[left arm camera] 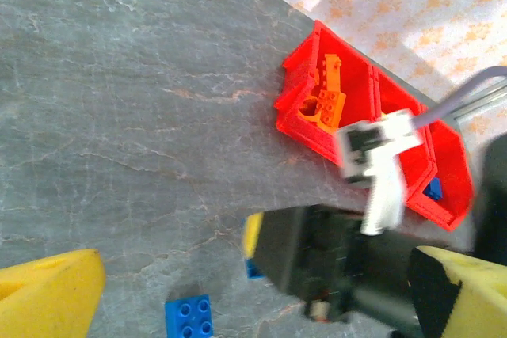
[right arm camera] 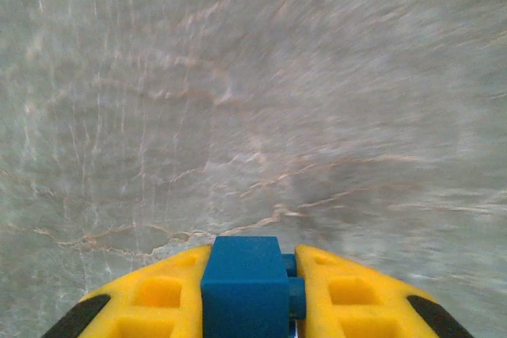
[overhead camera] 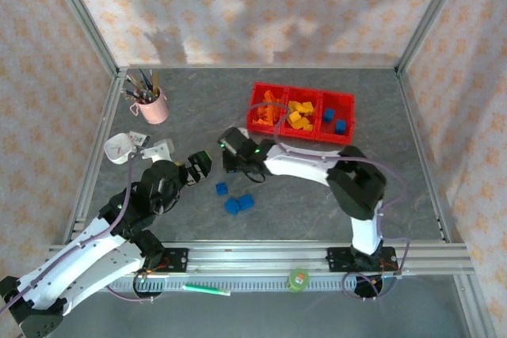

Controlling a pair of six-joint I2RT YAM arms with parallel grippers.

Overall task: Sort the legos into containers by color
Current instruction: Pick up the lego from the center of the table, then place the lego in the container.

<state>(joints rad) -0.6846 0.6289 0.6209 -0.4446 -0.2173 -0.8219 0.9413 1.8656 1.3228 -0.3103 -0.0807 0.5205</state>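
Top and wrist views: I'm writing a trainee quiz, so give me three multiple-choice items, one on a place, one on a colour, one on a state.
1. From the top view, which compartment of the red tray holds the blue bricks? A left; B middle; C right.
2. What colour is the brick held by the right gripper? A orange; B blue; C yellow.
3. How is the left gripper? A open, empty; B shut on a brick; C shut on a pen.
Answers: 1 C, blue pieces sit in the rightmost bin. 2 B, the right wrist view shows it clamped. 3 A, its jaws stand wide apart, gripping nothing.
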